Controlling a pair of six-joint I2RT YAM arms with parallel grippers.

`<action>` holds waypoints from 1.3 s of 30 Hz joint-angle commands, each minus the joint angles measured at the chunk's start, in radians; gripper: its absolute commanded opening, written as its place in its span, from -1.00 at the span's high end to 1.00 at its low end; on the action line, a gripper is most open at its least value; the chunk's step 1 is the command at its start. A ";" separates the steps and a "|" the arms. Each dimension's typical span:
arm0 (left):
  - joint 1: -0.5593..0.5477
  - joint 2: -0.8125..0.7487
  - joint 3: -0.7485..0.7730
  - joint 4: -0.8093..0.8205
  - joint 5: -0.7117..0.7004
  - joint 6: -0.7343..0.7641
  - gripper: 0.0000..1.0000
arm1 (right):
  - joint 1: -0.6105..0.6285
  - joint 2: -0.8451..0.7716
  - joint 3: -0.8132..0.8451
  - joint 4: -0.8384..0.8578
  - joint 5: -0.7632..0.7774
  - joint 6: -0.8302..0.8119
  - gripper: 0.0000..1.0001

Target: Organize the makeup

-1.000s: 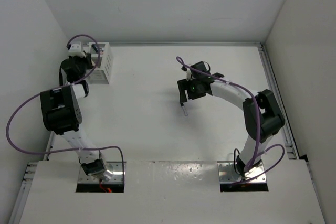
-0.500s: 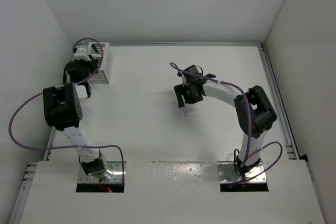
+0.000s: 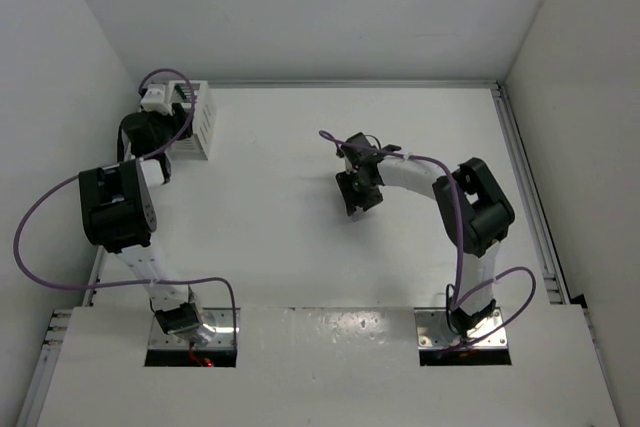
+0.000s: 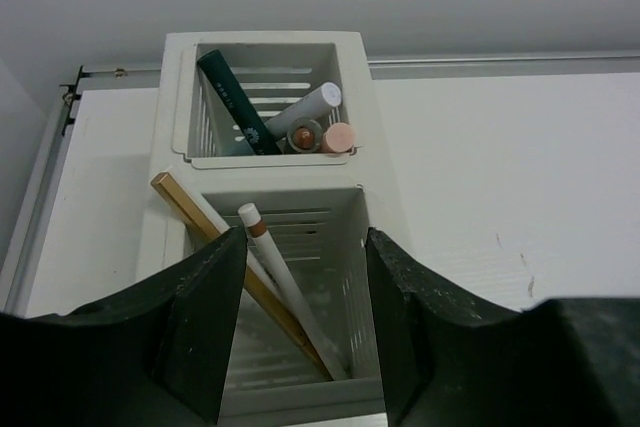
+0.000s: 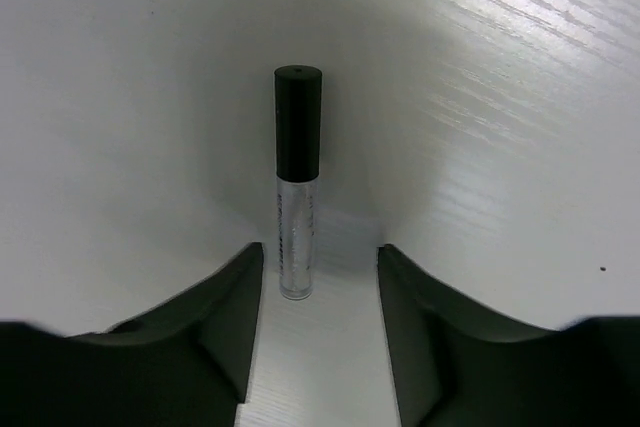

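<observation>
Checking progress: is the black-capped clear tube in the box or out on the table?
Out. The clear tube lies flat on the table, between the right gripper's open fingers.

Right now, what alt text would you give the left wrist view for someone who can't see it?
The open left pincer hovers over the near compartment of a white slatted box, where a long tan pencil and a white pencil lean. The far compartment holds a dark green stick, a white stick and a peach-capped one.
</observation>
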 commanded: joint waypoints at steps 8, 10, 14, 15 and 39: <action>0.007 -0.122 0.156 -0.245 0.165 0.056 -0.15 | 0.006 0.040 0.034 0.016 0.003 -0.021 1.00; 0.007 -0.136 0.187 -0.291 0.208 0.066 -0.15 | -0.001 0.032 0.032 0.022 -0.011 -0.044 1.00; 0.007 -0.180 0.227 -0.364 0.292 0.076 -0.15 | -0.014 -0.040 0.028 0.085 -0.088 -0.137 1.00; 0.007 -0.181 0.236 -0.383 0.315 0.076 -0.15 | -0.014 -0.073 0.026 0.102 -0.106 -0.157 1.00; -0.323 -0.334 0.320 -0.987 0.974 0.284 -0.46 | 0.081 -0.242 0.109 0.688 -0.620 -0.165 1.00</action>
